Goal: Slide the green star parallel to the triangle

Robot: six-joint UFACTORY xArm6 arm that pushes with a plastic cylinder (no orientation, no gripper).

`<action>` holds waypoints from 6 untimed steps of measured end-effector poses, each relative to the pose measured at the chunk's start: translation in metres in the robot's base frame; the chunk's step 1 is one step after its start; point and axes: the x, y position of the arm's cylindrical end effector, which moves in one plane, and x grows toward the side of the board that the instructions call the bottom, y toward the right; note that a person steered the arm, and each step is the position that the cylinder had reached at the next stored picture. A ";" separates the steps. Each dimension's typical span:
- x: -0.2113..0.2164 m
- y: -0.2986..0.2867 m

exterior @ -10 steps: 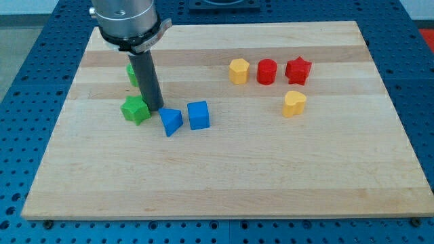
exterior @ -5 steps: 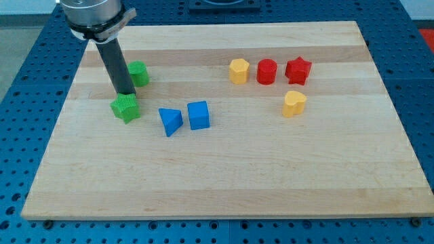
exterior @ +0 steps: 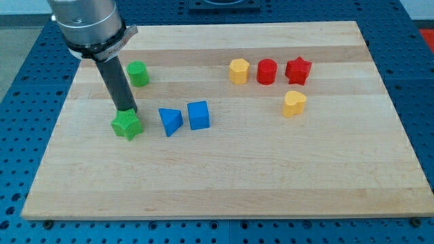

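Camera view shows a pale wooden board (exterior: pixel 224 183) with visible grain stripes, lying on a blue perforated metal table (exterior: pixel 20 81). My tip (exterior: pixel 127 112), the lower end of a straight dark matte rod with nothing gripped, for it only pushes, rests right at the top edge of the ribbed green plastic star block (exterior: pixel 126 126), touching it or nearly so. That star sits on the view's left part of the board, just left of the blue plastic triangle block (exterior: pixel 170 121), roughly level with it; a blue cube (exterior: pixel 198 115) stands just beside the triangle on its right. A green cylinder-like block (exterior: pixel 138 73) lies nearer the view's top. On the view's right sit a yellow hexagonal block (exterior: pixel 239 70), a red rounded block (exterior: pixel 267 71), a red star (exterior: pixel 298 70), and below them a yellow heart-like block (exterior: pixel 293 104).
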 end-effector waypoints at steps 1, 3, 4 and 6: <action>-0.006 0.005; -0.016 0.087; -0.034 0.121; -0.024 0.213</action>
